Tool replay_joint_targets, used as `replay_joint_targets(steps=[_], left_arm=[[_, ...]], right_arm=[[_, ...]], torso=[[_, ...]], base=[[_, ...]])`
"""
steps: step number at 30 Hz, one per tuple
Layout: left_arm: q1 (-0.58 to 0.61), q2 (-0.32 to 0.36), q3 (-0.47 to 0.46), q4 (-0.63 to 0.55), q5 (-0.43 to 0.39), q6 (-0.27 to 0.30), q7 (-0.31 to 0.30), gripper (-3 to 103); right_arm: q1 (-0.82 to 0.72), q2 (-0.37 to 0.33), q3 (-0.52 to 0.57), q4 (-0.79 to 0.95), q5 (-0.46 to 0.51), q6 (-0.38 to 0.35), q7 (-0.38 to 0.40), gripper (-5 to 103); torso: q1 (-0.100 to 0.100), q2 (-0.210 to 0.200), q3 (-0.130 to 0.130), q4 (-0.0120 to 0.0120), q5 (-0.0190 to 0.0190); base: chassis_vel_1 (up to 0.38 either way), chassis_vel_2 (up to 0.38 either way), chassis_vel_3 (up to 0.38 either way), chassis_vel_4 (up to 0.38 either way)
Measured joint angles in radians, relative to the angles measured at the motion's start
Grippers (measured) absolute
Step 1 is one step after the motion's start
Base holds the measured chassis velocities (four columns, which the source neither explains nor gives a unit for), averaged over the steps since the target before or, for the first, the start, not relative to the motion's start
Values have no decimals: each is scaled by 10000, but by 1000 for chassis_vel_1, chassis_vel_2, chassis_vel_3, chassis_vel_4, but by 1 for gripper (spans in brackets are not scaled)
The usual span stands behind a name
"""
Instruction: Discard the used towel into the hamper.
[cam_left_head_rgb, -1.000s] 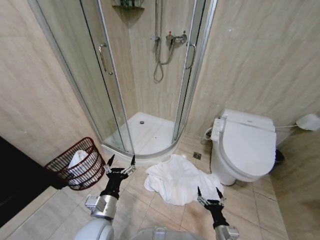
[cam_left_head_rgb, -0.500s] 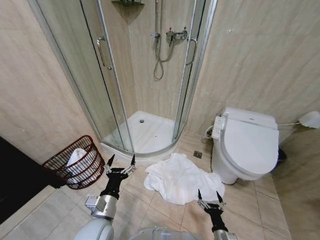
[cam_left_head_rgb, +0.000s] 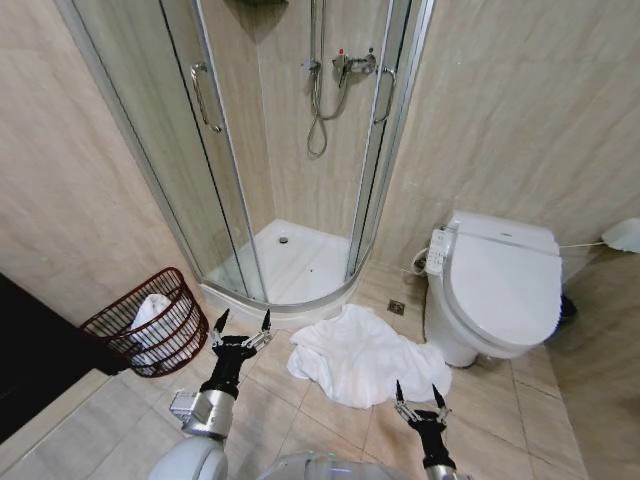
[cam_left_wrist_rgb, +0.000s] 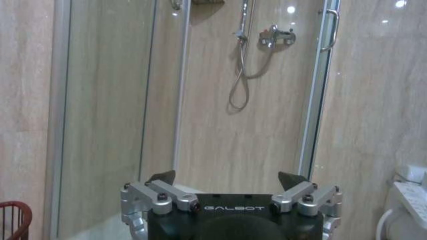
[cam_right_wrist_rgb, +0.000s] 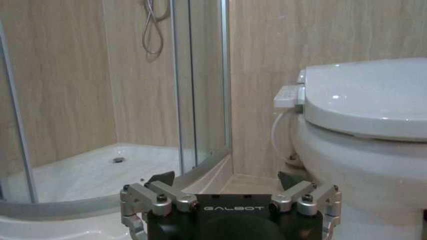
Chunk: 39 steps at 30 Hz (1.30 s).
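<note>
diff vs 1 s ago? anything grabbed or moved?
Nothing grabbed. The whole head view slid slightly, so the camera moved, not the things. The right gripper sits a little lower in frame. Left gripper stays open and empty; towel still on the floor, hamper unmoved.

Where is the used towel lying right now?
In the head view the towel lies crumpled on the floor tiles, between the shower tray and the toilet, nearer the right pincer.

Beige tiled walls and floor, glass shower cabin (cam_left_head_rgb: 290, 170), white toilet (cam_left_head_rgb: 497, 285).
</note>
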Motion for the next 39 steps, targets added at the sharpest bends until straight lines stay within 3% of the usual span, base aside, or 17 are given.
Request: replay_joint_targets(steps=[27, 39], left_arm=[[0, 0, 0, 0, 0, 0, 0, 100], [0, 0, 0, 0, 0, 0, 0, 100]], right_arm=[[-286, 237, 28, -293, 89, 470, -494, 100], [-265, 337, 110, -673, -130, 732, -215, 100]], torso=[[-422, -1105, -681, 0, 1], [-585, -1543, -961, 0, 0]], base=[[-18, 18, 18, -16], [-87, 86, 82, -78]])
